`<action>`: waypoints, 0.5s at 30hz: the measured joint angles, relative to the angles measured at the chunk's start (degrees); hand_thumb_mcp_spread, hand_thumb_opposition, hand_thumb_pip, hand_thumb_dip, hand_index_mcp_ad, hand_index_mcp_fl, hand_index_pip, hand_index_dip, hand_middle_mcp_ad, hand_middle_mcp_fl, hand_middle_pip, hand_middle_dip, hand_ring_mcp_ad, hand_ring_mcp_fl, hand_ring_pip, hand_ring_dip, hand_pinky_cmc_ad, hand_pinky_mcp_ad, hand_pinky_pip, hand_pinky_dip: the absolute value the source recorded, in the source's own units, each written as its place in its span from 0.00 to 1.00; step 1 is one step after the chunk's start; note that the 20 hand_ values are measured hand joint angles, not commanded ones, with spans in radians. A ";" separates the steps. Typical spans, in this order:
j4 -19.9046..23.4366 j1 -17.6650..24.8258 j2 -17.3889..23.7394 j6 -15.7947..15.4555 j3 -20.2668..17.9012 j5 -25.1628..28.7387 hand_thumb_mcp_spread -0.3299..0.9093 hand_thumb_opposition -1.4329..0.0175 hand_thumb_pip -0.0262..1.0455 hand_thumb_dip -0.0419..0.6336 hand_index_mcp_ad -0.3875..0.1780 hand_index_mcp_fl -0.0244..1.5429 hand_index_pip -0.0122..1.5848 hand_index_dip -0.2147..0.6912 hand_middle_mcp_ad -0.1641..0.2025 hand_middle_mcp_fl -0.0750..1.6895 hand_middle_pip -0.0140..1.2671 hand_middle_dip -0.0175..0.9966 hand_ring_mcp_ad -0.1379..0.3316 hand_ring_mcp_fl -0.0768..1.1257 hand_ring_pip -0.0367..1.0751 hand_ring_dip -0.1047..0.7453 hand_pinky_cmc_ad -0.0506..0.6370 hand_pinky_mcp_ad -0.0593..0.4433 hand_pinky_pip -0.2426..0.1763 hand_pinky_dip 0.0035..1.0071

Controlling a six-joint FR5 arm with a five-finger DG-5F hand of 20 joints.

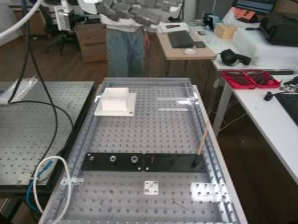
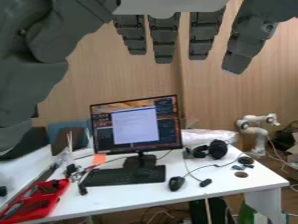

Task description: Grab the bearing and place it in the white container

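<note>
At the top edge of the high view, the hand is held high beyond the bench's far end, away from the bench things. In the wrist view the hand has its fingers extended, with nothing between them and the thumb. Small ring-shaped metal parts, among them a bearing, sit on the left half of a black plate across the bench. Toward the far left of the bench stands the white container, a blocky shape on a flat base.
A thin wooden stick rises from the black plate's right part. A small white plate lies nearer on the perforated bench. Cables hang at the left. A side table holds red trays, and a monitor stands beyond.
</note>
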 joint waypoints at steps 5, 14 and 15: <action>1.68 0.05 0.48 -0.25 -2.02 1.07 0.45 0.52 0.31 0.09 0.70 0.02 0.05 0.32 0.71 0.04 0.11 0.14 0.68 0.06 0.12 0.15 0.65 0.74 0.36 0.16; 7.15 0.14 1.55 -1.02 -7.95 4.23 0.47 0.52 0.32 0.09 0.70 0.02 0.05 0.32 0.72 0.04 0.11 0.14 0.68 0.06 0.12 0.15 0.66 0.74 0.36 0.16; 7.59 0.13 1.62 -0.94 -8.47 4.47 0.48 0.52 0.32 0.09 0.70 0.02 0.05 0.32 0.72 0.04 0.11 0.14 0.68 0.06 0.11 0.15 0.67 0.74 0.36 0.17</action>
